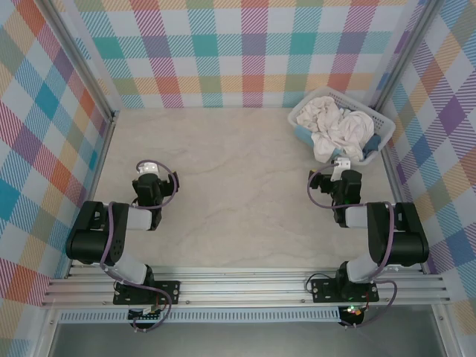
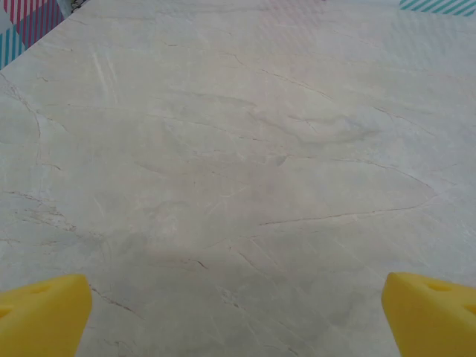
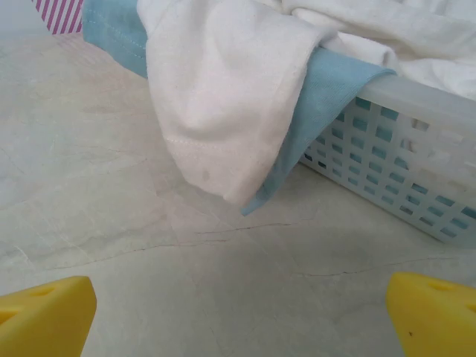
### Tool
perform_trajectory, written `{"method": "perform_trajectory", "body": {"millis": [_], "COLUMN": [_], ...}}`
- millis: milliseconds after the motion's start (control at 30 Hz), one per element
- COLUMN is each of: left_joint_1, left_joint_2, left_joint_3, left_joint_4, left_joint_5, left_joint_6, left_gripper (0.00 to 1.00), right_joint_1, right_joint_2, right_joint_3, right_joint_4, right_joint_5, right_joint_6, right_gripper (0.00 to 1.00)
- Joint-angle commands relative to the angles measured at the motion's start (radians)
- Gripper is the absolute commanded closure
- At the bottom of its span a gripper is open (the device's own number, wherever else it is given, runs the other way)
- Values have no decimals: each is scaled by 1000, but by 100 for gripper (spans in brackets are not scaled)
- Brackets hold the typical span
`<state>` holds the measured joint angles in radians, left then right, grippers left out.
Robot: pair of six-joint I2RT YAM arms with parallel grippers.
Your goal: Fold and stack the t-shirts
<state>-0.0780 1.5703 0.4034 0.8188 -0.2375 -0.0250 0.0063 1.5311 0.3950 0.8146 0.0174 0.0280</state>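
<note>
T-shirts lie heaped in the white slatted basket (image 1: 297, 119), which stands on the pale marble-patterned table (image 1: 238, 201). The cream-white t-shirt (image 1: 338, 128) is on top, crumpled, and spills over the basket's near rim. The light blue t-shirt (image 1: 376, 141) peeks out beneath it along the basket's near side.

From the right wrist, a fold of the cream-white t-shirt (image 3: 223, 111) hangs down outside the basket wall (image 3: 394, 178), close to the tabletop. A corner of the light blue t-shirt (image 3: 320, 89) is draped over the rim just behind that fold.

The right gripper (image 1: 343, 165) sits just in front of the basket, near the hanging cloth but apart from it. Its yellow fingers (image 3: 431, 316) stand spread wide at the lower corners of its own camera view, with bare table between them and nothing gripped.

The left gripper (image 1: 149, 169) is well apart from the basket, off to the basket's left across the table, and about as far forward of it as the right gripper. Its jaws are spread wide too. The yellow fingertips (image 2: 44, 316) are far apart above bare tabletop, with nothing between them.
</note>
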Motion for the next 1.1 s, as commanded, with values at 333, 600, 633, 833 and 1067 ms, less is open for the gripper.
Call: {"method": "perform_trajectory", "body": {"millis": [333,600,633,833,1067], "left_joint_1": [-10,-42,-66,-166,-123], "left_joint_2": [-9,-239,-312,-524,-175], "left_joint_3": [-6,1,-2,370,970], "left_joint_4": [30,-153,-178,-705,-1440], "left_joint_5": [-14,-147,-205,-337,141], "left_joint_6": [13,3,2,-209,-674], "left_gripper": [0,0,0,0,6], "right_joint_1": [4,49,77,103,-94], "right_joint_2": [4,-228,-317,-569,-168], "right_joint_3": [9,11,21,482,988], "right_joint_4": [28,-144,-221,-1074,-1464], "right_joint_5": [-5,175,241,292,-4], "right_joint_6": [-11,-4,-7,330,516], "right_gripper": [0,0,0,0,23]}}
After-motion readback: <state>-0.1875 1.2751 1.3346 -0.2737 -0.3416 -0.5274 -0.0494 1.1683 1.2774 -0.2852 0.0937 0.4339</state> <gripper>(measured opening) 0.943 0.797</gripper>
